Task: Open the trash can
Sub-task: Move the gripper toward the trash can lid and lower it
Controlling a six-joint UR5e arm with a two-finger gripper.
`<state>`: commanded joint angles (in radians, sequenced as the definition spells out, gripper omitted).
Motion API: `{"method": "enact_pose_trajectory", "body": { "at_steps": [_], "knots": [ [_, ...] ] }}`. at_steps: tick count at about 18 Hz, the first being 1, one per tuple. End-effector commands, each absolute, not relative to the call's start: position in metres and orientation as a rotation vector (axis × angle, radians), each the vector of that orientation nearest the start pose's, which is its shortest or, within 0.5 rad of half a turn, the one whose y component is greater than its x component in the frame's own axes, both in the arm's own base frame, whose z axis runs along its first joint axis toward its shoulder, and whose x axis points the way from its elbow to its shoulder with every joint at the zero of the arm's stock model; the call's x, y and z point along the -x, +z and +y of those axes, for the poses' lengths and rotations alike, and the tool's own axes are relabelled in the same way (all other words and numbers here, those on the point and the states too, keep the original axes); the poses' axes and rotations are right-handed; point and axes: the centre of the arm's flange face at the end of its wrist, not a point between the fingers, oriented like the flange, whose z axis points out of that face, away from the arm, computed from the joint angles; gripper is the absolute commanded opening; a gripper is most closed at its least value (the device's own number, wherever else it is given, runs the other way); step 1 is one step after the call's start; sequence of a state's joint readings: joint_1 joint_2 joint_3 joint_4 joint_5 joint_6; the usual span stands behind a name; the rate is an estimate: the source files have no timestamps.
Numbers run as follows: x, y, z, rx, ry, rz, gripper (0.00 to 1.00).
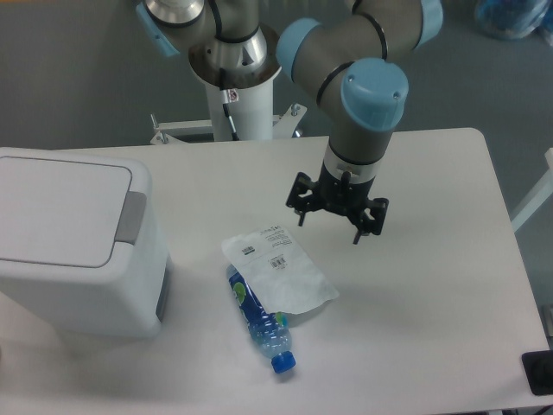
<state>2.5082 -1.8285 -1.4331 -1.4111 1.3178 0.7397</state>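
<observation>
The trash can (73, 246) is a large white boxy bin at the left of the table. Its flat white lid (56, 210) is down and closed. A grey push tab (131, 217) sits on the right rim. My gripper (338, 220) hangs from the arm above the middle of the table, well to the right of the bin and apart from it. Its fingers (301, 213) are spread open and hold nothing.
A white plastic pouch with a label (278, 271) lies between the bin and the gripper. A blue bottle (259, 322) lies partly under it, cap toward the front edge. The robot's white base column (238, 95) stands behind the table.
</observation>
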Motion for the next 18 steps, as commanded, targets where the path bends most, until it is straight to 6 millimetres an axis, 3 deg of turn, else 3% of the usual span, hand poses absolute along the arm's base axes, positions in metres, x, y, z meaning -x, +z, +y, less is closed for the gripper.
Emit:
{"method": "enact_pose_trajectory", "body": {
  "at_steps": [3, 6, 11, 14, 18],
  "knots": [
    [0.375, 0.464, 0.507, 2.840, -0.218, -0.315, 1.00],
    [0.359, 0.478, 0.521, 2.784, -0.261, -0.299, 1.00],
    [0.338, 0.503, 0.527, 2.676, -0.344, -0.260, 1.00],
    [0.322, 0.500, 0.536, 2.650, -0.402, -0.232, 1.00],
    [0.317, 0.496, 0.538, 2.656, -0.422, -0.260, 1.00]
  ]
}}
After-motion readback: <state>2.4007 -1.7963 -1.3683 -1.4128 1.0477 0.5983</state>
